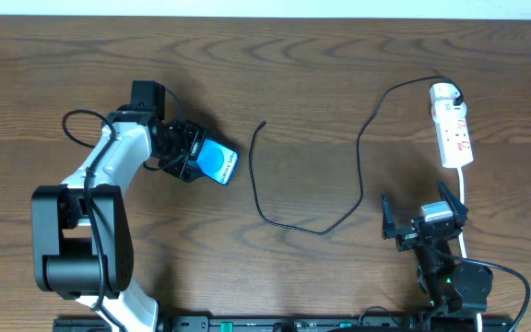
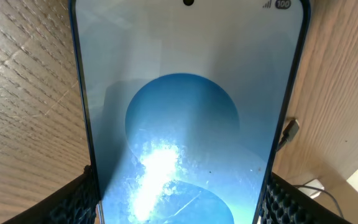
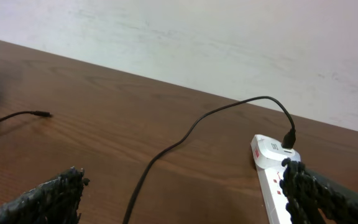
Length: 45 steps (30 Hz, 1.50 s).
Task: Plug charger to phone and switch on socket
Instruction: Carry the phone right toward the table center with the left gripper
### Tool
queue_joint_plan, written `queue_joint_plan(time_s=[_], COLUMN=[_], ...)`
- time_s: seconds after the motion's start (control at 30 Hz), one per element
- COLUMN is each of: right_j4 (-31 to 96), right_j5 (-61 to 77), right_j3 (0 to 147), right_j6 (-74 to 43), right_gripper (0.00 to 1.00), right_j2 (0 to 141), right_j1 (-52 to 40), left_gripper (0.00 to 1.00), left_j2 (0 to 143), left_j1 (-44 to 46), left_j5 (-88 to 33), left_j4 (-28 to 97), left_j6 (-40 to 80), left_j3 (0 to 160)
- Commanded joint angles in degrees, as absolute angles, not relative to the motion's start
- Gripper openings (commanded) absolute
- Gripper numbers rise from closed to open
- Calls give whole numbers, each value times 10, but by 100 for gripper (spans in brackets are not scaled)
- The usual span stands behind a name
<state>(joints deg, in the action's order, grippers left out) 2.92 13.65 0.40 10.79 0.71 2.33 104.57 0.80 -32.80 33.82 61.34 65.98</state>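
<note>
The phone (image 1: 219, 164), its blue-cyan screen lit, is held at the table's left by my left gripper (image 1: 197, 157). In the left wrist view the phone (image 2: 185, 93) fills the frame, and both pads (image 2: 79, 199) press on its side edges. The charger (image 1: 359, 148), a thin black cable, curves across the table's middle. Its plug tip (image 1: 262, 124) lies free to the right of the phone, and the same plug tip (image 2: 289, 129) shows beside the phone's edge. The cable's other end enters a white adapter (image 1: 444, 92) on the socket (image 1: 454, 134). My right gripper (image 1: 420, 210) stands open below the socket with nothing between its fingers.
The socket's white cord (image 1: 463, 198) runs down past my right gripper towards the front edge. In the right wrist view the cable (image 3: 185, 134) crosses bare brown wood, the socket (image 3: 272, 180) lies by the right finger, and a pale wall stands behind the table's far edge.
</note>
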Motion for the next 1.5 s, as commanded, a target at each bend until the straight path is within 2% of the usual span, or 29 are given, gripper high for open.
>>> queue_joint_plan(time_s=[0.0,0.33,0.43,0.63,0.87,1.17,1.47], right_j4=[32,32,32,32,32,32,32], right_j5=[140,140,140,140,140,140,140], right_j3=[3,3,3,3,3,3,3], right_j6=[101,101,101,101,101,101,101], right_gripper=[99,99,99,99,99,99,99], right_j2=[3,3,3,3,3,3,3], right_j1=[17,17,17,17,17,17,17], left_gripper=[63,62,62,62,62,62,62], left_j2=[1033,1033,1033,1030,1030,1030,1030], left_j1=[5,5,5,6,5,5,5], left_j5=[-343,-304,-303,-251,-225,-251,-263], left_j4=[335,337,338,408,461,469,470], left_j6=[625,608,564,536,545,555,615], left_j3=[660,660,664,707,766,768,768])
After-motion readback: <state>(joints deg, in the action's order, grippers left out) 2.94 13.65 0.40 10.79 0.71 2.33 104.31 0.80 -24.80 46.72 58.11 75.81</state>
